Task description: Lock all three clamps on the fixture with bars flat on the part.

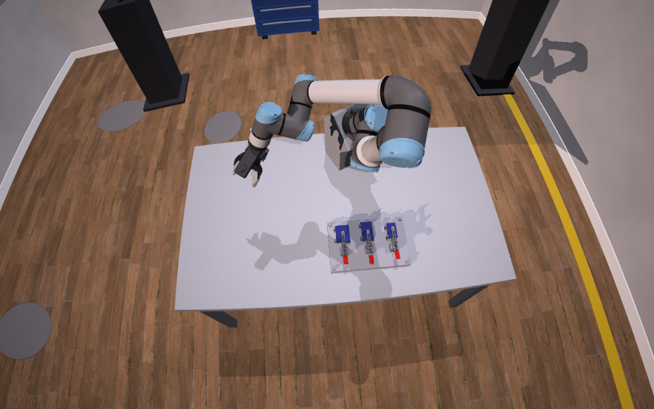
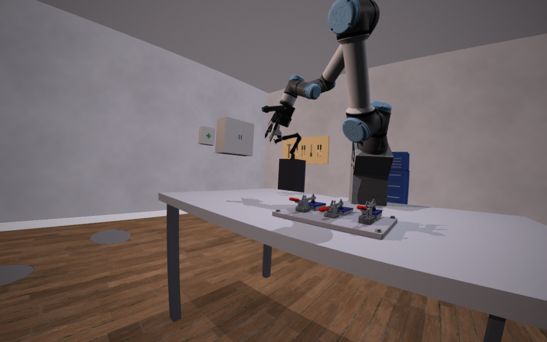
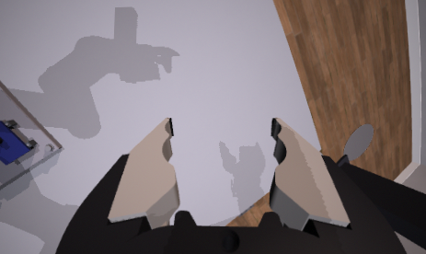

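Jaws — tan, scalloped, half-parted — above matte table [image 3: 226,55]

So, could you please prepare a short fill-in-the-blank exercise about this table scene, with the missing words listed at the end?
1. The flat grey fixture plate carries ____ toggle clamps.
2. Each clamp handle has a grip of ____ colour, like the middle one.
3. The black two-jaw gripper hangs above the white table with ____ between its jaws.
4. Under each clamp bar lies a small square part of ____ colour.

Missing words: three; red; nothing; blue
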Robot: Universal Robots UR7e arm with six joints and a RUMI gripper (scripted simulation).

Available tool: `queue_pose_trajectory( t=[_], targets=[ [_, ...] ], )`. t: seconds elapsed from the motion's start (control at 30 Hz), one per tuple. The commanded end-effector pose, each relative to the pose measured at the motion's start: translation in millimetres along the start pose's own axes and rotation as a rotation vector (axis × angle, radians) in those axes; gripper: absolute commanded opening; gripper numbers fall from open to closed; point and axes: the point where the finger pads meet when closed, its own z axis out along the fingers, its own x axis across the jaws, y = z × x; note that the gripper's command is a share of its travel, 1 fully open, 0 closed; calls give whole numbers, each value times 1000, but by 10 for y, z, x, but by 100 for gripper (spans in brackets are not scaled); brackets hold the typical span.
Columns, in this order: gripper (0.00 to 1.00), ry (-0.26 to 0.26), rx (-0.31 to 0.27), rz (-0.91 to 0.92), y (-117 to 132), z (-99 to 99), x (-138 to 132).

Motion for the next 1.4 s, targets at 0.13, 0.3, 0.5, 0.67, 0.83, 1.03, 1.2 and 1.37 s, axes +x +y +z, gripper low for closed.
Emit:
queue_pose_trajectory(
  t=[0.13, 0.3, 0.5, 0.67, 0.83, 1.03, 1.2, 1.37],
  targets=[
    [58, -177, -80, -208, 1, -1, 15],
    [58, -177, -80, -208, 1, -1, 15],
    [58, -177, -80, -208, 1, -1, 15],
    [58, -359, -165, -412, 0, 0, 15],
    [58, -359, -165, -412, 0, 0, 15],
    [58, -359, -165, -412, 0, 0, 15],
    [58, -392, -181, -449, 146, -149, -420],
    [58, -403, -185, -460, 183, -185, -529]
  ],
)
